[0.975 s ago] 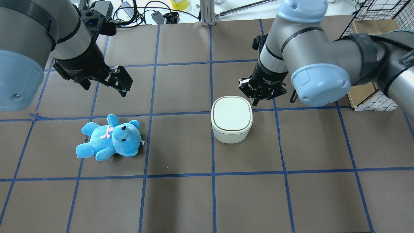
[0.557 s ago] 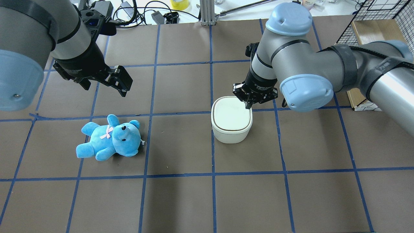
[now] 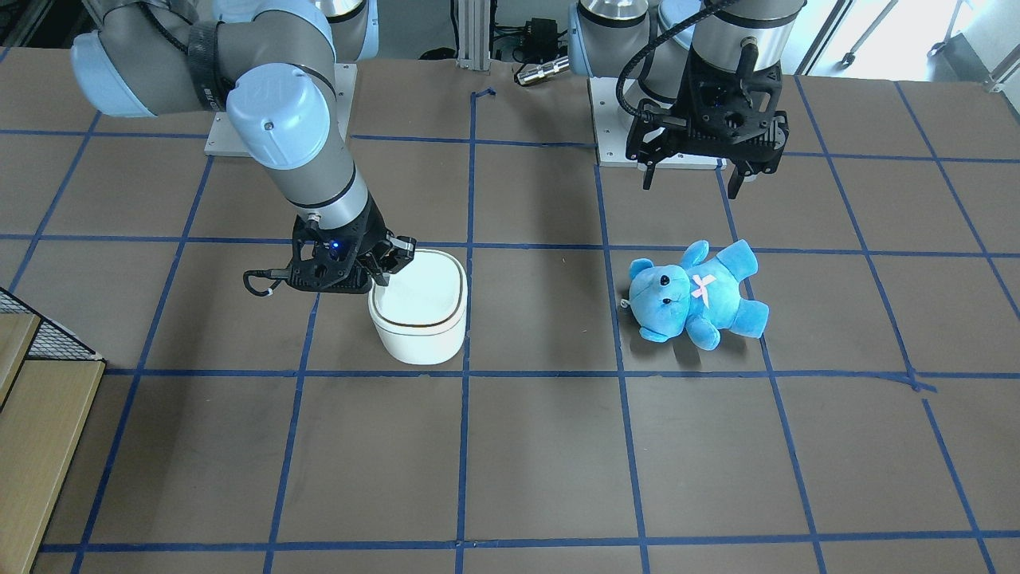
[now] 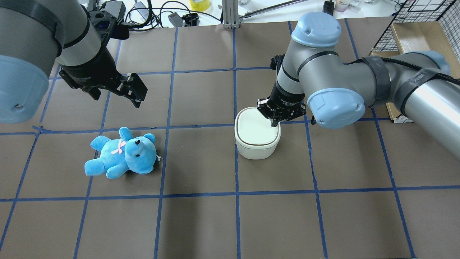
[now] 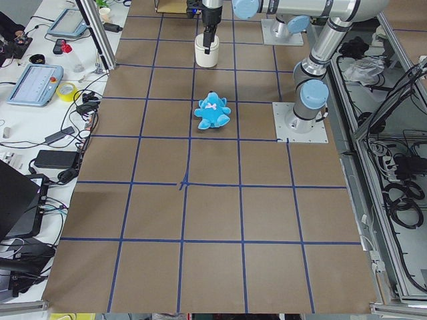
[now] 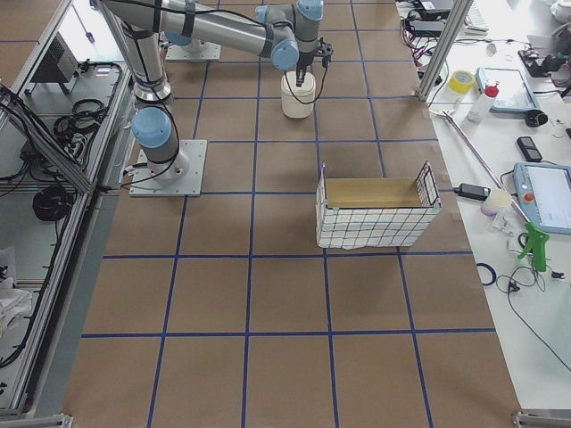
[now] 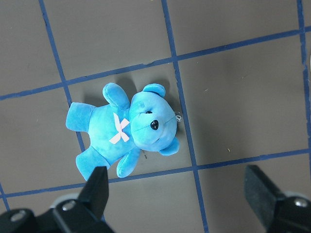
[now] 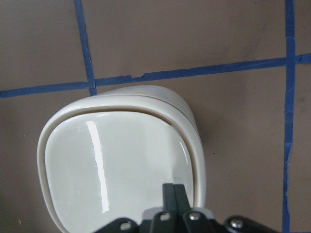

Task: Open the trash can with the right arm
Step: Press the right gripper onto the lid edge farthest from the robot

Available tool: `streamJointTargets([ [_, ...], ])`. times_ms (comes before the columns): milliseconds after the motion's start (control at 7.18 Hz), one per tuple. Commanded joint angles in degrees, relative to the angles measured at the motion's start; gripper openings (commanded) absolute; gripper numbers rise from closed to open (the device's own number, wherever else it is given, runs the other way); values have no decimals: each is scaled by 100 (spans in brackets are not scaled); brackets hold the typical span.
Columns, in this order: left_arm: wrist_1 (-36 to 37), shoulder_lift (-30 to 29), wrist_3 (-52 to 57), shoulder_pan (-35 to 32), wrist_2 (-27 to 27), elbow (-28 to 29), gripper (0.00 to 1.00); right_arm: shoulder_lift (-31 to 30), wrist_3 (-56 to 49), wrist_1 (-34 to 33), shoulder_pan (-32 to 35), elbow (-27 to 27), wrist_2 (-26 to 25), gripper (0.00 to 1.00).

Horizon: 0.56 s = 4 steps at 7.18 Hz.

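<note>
The white trash can stands mid-table, its flat lid set in the rim. It also shows in the front view and the right wrist view. My right gripper is shut, fingertips together, pointing down onto the lid near its right rear corner. It shows a blue light in the front view, and its tips lie over the lid in the wrist view. My left gripper is open and empty, hovering above the blue teddy bear.
The bear lies on its back left of the bin, below the open left fingers. A wire basket holding a wooden box stands at the right rear. Cables lie past the far table edge.
My right gripper moved left and down from beside the bin's right rear corner onto the lid. The left arm, bear and bin stayed put.
</note>
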Motion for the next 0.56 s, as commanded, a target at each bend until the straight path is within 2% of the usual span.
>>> streamJointTargets([
  [0,0,0,0,0,0,0,100,45,-1,-3,0,10,50,0],
  [418,0,0,0,0,0,0,100,63,-27,-3,0,10,41,0],
])
